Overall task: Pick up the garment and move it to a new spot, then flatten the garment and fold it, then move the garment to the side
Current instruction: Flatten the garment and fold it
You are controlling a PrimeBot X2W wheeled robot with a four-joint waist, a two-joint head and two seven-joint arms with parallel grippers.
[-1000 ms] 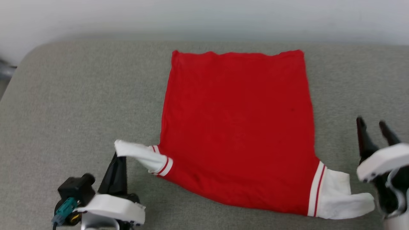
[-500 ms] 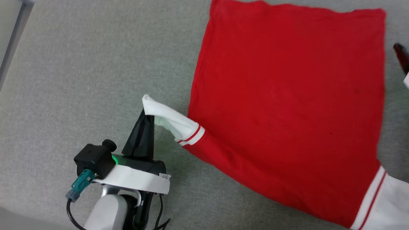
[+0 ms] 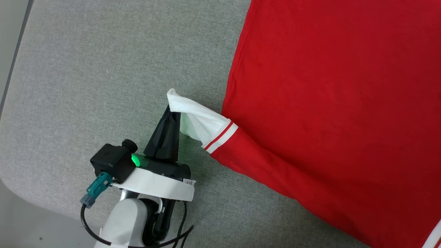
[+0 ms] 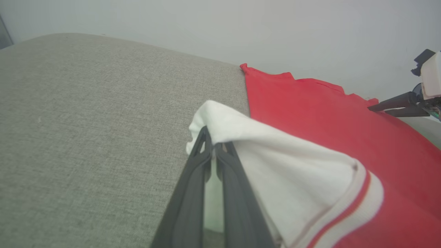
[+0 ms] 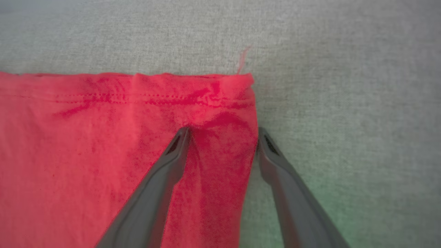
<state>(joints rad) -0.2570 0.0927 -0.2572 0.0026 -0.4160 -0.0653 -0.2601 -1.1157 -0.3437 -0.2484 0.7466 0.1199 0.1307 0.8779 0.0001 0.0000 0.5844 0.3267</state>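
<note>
The garment (image 3: 327, 103) lies spread on a grey fabric surface, plain red side up. Its white sleeve (image 3: 201, 122) with red-and-white trim is lifted off the surface. My left gripper (image 3: 171, 111) is shut on that sleeve's tip. In the left wrist view the two dark fingers (image 4: 201, 162) pinch the white sleeve (image 4: 282, 165) together. My right gripper (image 5: 223, 132) is open and low over a hem corner of the garment (image 5: 86, 155): one finger rests on the red cloth, the other just past its side edge. The left wrist view shows the right gripper (image 4: 377, 108) at the garment's far corner.
The grey fabric surface (image 3: 86, 86) stretches wide to the left of the garment. Its rounded edge runs along the lower left (image 3: 24, 194), with a pale floor beyond. A pale wall (image 4: 241, 27) rises behind the surface.
The head camera has swung left and down, so the picture shifted. My left gripper still holds the sleeve. My right gripper went from beside the near sleeve up to the far hem corner.
</note>
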